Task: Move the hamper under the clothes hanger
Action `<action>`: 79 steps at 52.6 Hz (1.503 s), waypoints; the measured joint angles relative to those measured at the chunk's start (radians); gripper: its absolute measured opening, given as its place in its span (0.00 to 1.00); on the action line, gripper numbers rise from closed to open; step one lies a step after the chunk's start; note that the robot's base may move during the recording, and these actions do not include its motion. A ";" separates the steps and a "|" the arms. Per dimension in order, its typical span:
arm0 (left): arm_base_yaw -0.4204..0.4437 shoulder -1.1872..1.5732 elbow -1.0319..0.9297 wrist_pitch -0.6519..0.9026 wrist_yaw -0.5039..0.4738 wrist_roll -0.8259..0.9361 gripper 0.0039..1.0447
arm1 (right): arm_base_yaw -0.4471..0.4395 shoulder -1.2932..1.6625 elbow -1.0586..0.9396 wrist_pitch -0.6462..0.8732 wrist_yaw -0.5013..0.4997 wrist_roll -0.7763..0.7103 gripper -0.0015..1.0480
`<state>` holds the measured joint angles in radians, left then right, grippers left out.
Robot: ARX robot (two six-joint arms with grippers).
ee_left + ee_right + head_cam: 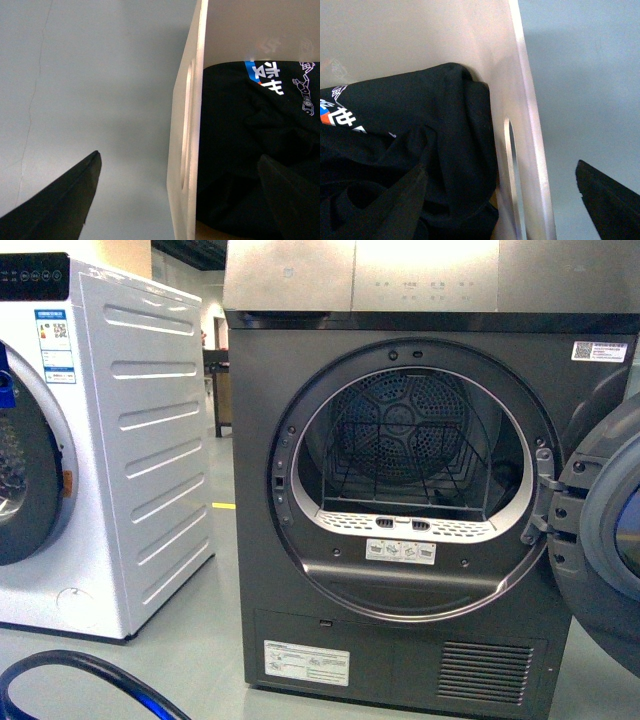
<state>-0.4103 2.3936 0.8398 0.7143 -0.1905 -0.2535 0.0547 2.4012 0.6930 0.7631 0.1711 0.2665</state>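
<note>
The beige hamper shows in both wrist views, seen from above, with a black printed garment (250, 150) inside it. My left gripper (180, 185) is open and straddles the hamper's side wall (185, 125) at its slot handle, one finger (60, 205) outside over the floor, the other (290, 195) inside above the garment. My right gripper (502, 200) is open and straddles the opposite wall (530, 125) at its slot handle (510, 165), one finger (400, 205) inside, the other (610, 200) outside. The clothes hanger is out of view. A bit of my left arm shows at the left edge of the front view.
The front view shows a dark grey dryer (400, 510) straight ahead with its round door (600, 530) swung open to the right. A white washing machine (100, 440) stands at the left. A black and blue cable (80, 680) loops at the lower left. Grey floor lies around.
</note>
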 joint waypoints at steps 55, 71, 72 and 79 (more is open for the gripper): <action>-0.012 -0.010 0.000 -0.021 -0.025 -0.004 0.04 | 0.006 -0.008 0.024 -0.037 0.003 0.022 0.03; -0.005 -0.090 -0.011 -0.082 -0.040 0.001 0.04 | 0.006 -0.134 0.000 -0.087 -0.011 -0.009 0.03; -0.005 -0.098 -0.011 -0.086 -0.042 0.002 0.04 | 0.005 -0.143 -0.002 -0.089 -0.011 -0.010 0.03; -0.004 -0.147 -0.011 -0.109 -0.049 0.012 0.04 | -0.003 -0.195 -0.010 -0.095 -0.015 -0.024 0.03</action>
<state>-0.4141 2.2467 0.8291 0.6048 -0.2394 -0.2417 0.0513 2.2063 0.6830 0.6678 0.1558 0.2424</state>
